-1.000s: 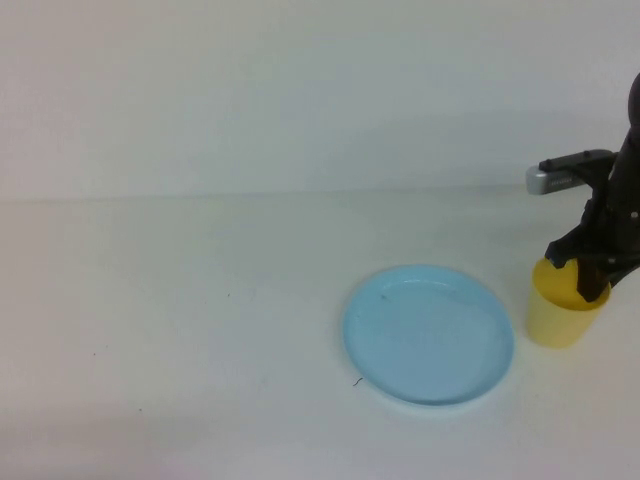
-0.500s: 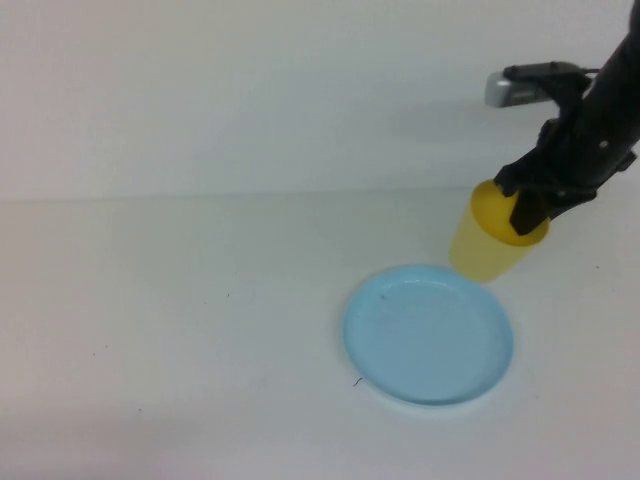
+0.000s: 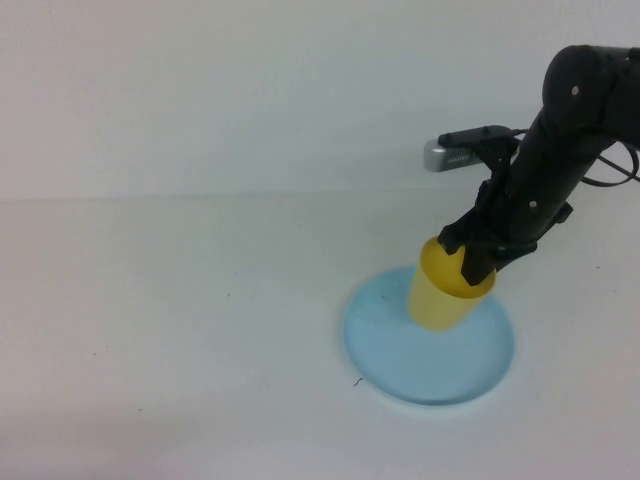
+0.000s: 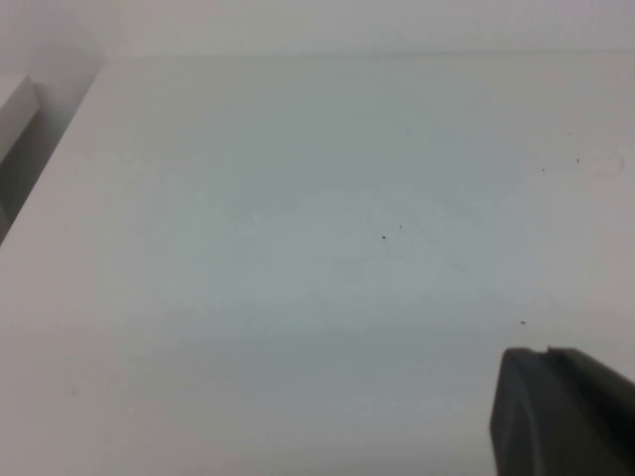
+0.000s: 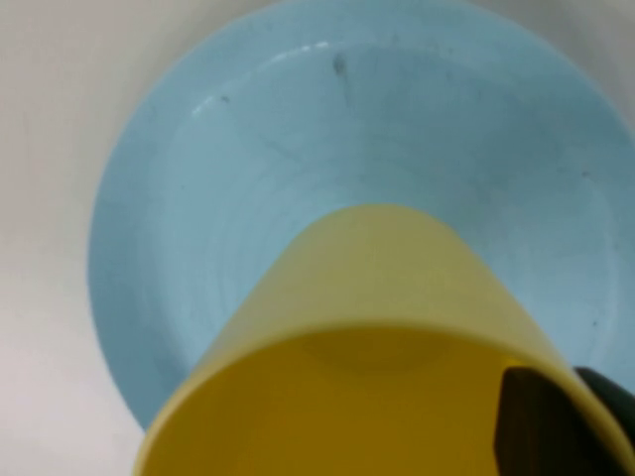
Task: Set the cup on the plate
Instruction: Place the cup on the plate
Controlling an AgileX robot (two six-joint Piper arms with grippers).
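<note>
Only the cup (image 3: 441, 297) over the plate (image 3: 400, 372) obstructs the table (image 3: 180, 330).

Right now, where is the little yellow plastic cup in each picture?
High view: the small yellow plastic cup, tilted, is right of centre over the round light blue plastic plate, its rim pinched by the right gripper.
Left wrist view: not in it; only the bare table and the shut left gripper.
Right wrist view: the cup fills the lower middle.
Shared landmark: the plate beneath it.
</note>
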